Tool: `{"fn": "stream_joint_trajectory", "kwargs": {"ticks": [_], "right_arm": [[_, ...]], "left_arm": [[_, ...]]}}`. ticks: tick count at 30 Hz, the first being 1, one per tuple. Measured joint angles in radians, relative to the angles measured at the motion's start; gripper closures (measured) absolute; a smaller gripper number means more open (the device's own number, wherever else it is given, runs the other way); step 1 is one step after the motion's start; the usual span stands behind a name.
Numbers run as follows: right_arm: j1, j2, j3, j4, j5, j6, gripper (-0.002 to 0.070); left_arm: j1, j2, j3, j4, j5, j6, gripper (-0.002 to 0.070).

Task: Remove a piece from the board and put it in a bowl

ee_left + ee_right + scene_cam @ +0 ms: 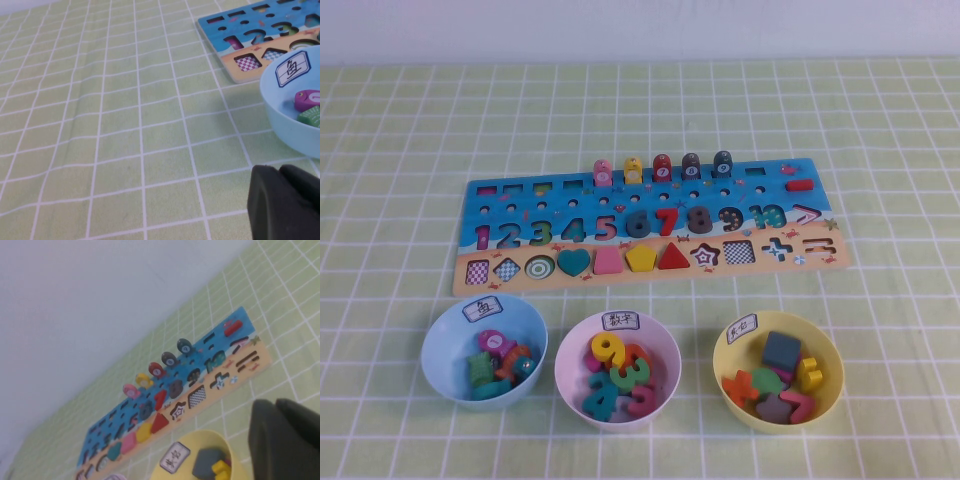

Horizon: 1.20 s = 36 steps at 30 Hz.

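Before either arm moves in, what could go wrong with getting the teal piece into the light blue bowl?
1. The piece stands close beside a dark grey piece, so the wrong one might get grabbed or knocked.
2. The light blue bowl neighbours the white-pink bowl; a misplaced drop is possible.
3. The right end effector, near the yellow bowl, is shut; the left end effector is beside the blue bowl.

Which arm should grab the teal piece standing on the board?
Probably right. The piece stands right of the board's centre; the right gripper sits near the yellow bowl, the left gripper beside the blue bowl.
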State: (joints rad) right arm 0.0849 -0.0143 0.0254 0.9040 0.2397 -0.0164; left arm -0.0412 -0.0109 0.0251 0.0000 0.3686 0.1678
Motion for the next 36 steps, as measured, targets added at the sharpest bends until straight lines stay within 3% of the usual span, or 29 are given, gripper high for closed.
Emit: {"fn": "stream_joint_trajectory", "kwargs": {"ticks": [6, 13, 23, 30, 36], "right_arm": [[0.0, 0.207, -0.177, -0.241, 0.11, -0.032, 0.0694], [0.0, 0.668, -0.585, -0.584, 0.465, -0.048, 0.0694], [0.011, 1.267, -1.129, -0.723, 0.936, -0.154, 0.0694], [0.171, 1.584, -1.48, -0.965, 0.99, -0.125, 0.0694], [0.259, 1.811, -1.735, -1.032, 0.992, -0.123, 0.0694]], "left_arm": [[0.0, 0.0, 0.0, 0.0, 0.0, 0.0, 0.0679], [0.0, 0.0, 0.0, 0.0, 0.0, 0.0, 0.0679], [0.0, 0.0, 0.0, 0.0, 0.0, 0.0, 0.0679], [0.0, 0.0, 0.0, 0.0, 0.0, 0.0, 0.0679], [0.0, 0.0, 0.0, 0.0, 0.0, 0.0, 0.0679]]}}
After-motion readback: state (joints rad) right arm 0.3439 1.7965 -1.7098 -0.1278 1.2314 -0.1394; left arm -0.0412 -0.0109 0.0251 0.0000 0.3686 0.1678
